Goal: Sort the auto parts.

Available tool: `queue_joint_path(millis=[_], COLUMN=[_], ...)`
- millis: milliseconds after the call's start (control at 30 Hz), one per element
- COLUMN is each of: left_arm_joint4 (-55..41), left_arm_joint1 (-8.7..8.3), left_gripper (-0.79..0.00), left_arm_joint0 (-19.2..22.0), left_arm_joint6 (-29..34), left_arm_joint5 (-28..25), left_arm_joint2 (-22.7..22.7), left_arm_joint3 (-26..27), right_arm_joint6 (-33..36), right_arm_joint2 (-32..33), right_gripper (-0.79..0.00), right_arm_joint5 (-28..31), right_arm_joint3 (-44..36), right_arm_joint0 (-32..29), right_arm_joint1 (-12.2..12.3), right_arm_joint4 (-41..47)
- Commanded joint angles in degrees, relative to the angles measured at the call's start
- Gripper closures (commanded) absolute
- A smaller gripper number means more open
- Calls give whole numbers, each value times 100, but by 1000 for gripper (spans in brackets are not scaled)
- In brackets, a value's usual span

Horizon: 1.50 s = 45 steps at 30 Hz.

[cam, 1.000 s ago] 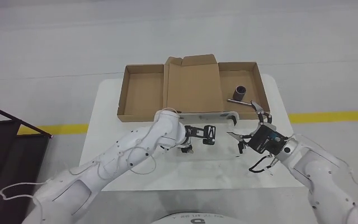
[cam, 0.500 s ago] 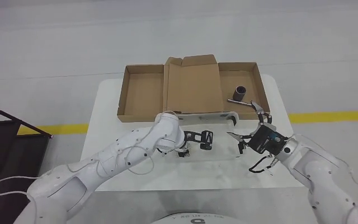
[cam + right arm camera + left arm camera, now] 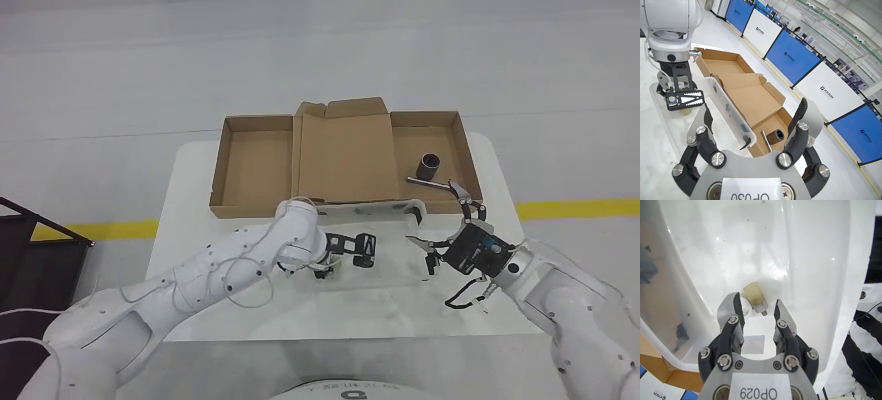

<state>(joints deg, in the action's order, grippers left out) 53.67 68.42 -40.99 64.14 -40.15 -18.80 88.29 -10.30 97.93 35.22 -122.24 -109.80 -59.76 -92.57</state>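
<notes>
The left gripper hangs low inside the clear plastic tray, which sits on the table just in front of the cardboard box. Its jaws are spread moderately wide and hold nothing.

A cream rubber bumper with a metal base and a short threaded stud lies on the tray floor, nearer the long wall opposite the box than the box-side wall. It sits in the gap between the two fingertips and just beyond them, closer to the finger on the box-side wall. A small white disc lies between it and that finger.

The bumper's long axis runs roughly along the gripper's reach, slightly slanted. The stud end points back toward the gripper and the rubber end points away. Closing the jaws would probably pinch it across its width, though the disc may get in the way on one side.

The right gripper is wide open and empty, held above the tray's end by the box's right compartment. That compartment holds a dark cylindrical bushing and a metal rod. The left arm is much the nearer to the bumper.
</notes>
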Motion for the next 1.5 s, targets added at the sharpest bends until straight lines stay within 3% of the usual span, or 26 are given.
queue_joint_path(millis=[0, 233, 633, 1033, 1167, 1200, 1267, 1300, 1467], left_arm_joint4=[56, 208, 252, 129, 103, 89, 83, 85, 87], left_arm_joint1=[18, 107, 251, 456, 534, 553, 589, 604, 648], left_gripper=[-326, -305, -351, -314, -268, -222, -43, 0, 0], left_arm_joint0=[20, 56, 184, 378, 434, 444, 466, 479, 541], left_arm_joint6=[-13, -97, -244, -425, -462, -471, -502, -514, -566], left_arm_joint5=[2, -84, -244, -425, -461, -470, -501, -513, -562], left_arm_joint2=[4, 83, 161, 372, 444, 457, 496, 512, 528], left_arm_joint3=[-30, -176, -392, -823, -1002, -1041, -1102, -1130, -1202], right_arm_joint6=[0, 0, 0, 0, 0, 0, 0, 0, 0], right_arm_joint2=[0, 0, 0, 0, 0, 0, 0, 0, 0], right_gripper=[-785, -785, -785, -785, -785, -785, -785, -785, -785], right_arm_joint5=[0, 0, 0, 0, 0, 0, 0, 0, 0], right_arm_joint3=[0, 0, 0, 0, 0, 0, 0, 0, 0], right_arm_joint0=[0, 0, 0, 0, 0, 0, 0, 0, 0], right_arm_joint1=[0, 0, 0, 0, 0, 0, 0, 0, 0], right_arm_joint4=[-1, -1, -1, -1, -1, -1, -1, -1, -1])
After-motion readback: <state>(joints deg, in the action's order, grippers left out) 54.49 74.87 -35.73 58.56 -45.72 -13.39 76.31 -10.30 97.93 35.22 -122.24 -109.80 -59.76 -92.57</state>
